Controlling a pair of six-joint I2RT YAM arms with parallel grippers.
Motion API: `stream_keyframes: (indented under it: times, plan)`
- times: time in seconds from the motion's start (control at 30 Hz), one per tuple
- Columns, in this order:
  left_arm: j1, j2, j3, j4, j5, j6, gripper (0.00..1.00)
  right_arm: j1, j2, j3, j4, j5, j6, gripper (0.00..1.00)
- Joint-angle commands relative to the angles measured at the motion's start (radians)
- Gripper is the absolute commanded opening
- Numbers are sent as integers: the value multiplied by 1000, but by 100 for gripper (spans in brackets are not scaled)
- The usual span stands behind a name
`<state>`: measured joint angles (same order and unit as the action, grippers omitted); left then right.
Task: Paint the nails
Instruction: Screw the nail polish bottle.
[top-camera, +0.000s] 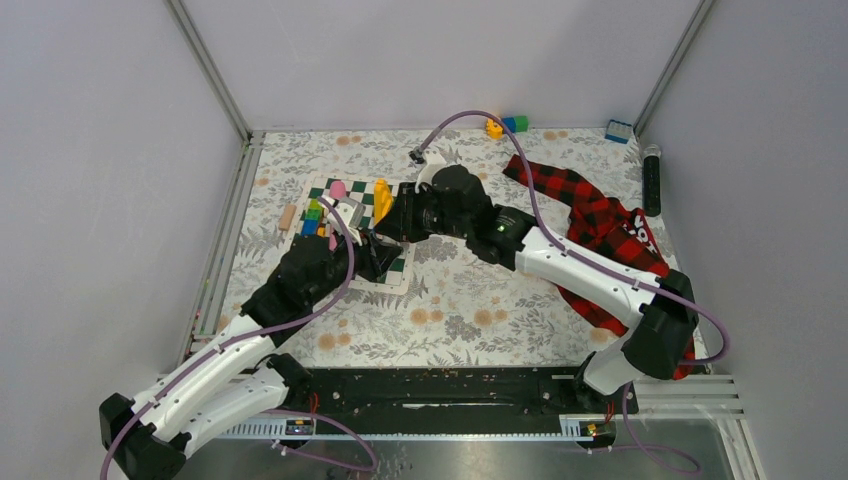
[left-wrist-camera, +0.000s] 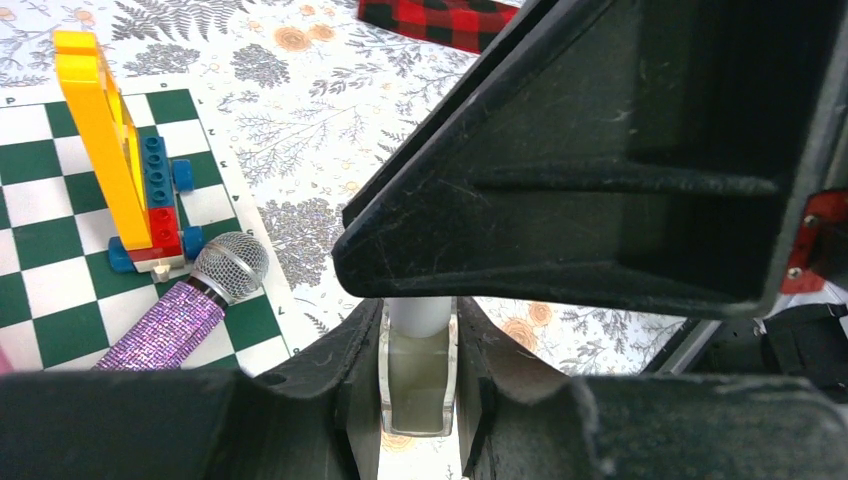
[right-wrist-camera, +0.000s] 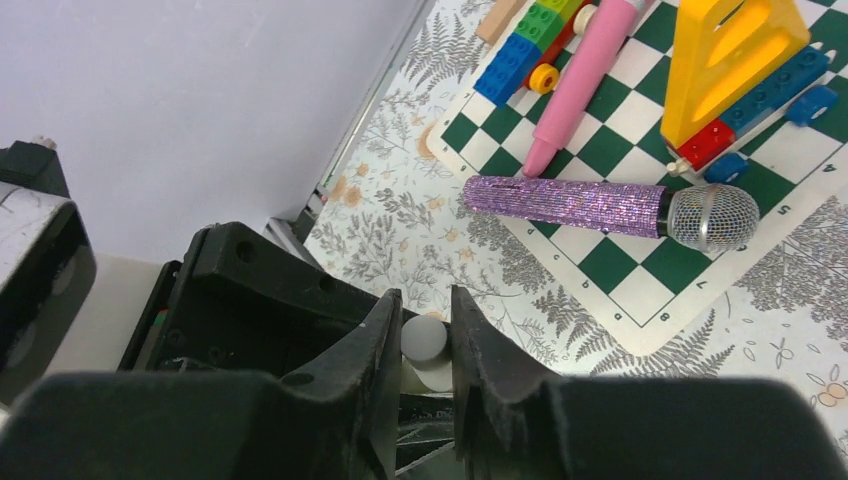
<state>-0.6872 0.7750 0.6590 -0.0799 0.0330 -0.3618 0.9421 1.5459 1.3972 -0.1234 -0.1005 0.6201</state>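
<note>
- Though blocks crowd the mat by the left edge, open counter lies nearward.
- Wrist views alone show left gripper clamping a bottle, right gripper its cap.

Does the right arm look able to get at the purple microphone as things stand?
Probably not yet. The right gripper is closed on the white cap of the bottle the left gripper holds. The microphone lies uncovered on the checkered mat; only that grip hinders.

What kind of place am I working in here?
Probably a staged robot test cell, not a salon: plain walls on aluminium framing, a floral tablecloth, and props like a chessboard mat and glitter microphone.
</note>
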Motion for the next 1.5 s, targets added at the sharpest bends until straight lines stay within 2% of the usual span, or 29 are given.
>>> stream_keyframes:
  times: [0.0, 0.17, 0.33, 0.5, 0.67, 0.8, 0.9, 1.0, 1.07, 1.17, 1.27, 1.47]
  plan:
    - [20, 20, 33, 151, -206, 32, 0, 105, 18, 70, -183, 8, 65, 0]
    - [21, 16, 31, 165, -175, 35, 0, 103, -4, 75, -176, 57, 32, 2]
    - [20, 12, 48, 163, -119, 77, 0, 83, -99, 68, -171, 144, -71, 38]
    - [17, 13, 62, 170, -39, 102, 3, -5, -226, 40, -168, 163, -140, 68]
    - [17, 11, 68, 196, 73, 111, 3, -117, -348, -32, -139, 89, -165, 81]
    - [18, 18, 90, 252, 336, 101, 2, -157, -421, -115, -62, -84, -270, 85]
    - [17, 37, 111, 319, 548, 17, 2, -159, -494, -192, 19, -210, -314, 86]
    - [17, 62, 105, 511, 779, -109, 2, -159, -577, -314, 251, -377, -286, 88]
    - [15, 86, 96, 642, 885, -203, 2, -158, -613, -377, 415, -483, -235, 91]
    - [7, 121, 93, 792, 991, -323, 1, -159, -624, -414, 603, -615, -155, 91]
    - [-12, 142, 90, 896, 1049, -403, 1, -157, -589, -391, 684, -715, -106, 90]
    - [-41, 156, 96, 960, 1099, -459, 1, -134, -487, -334, 798, -861, 4, 80]
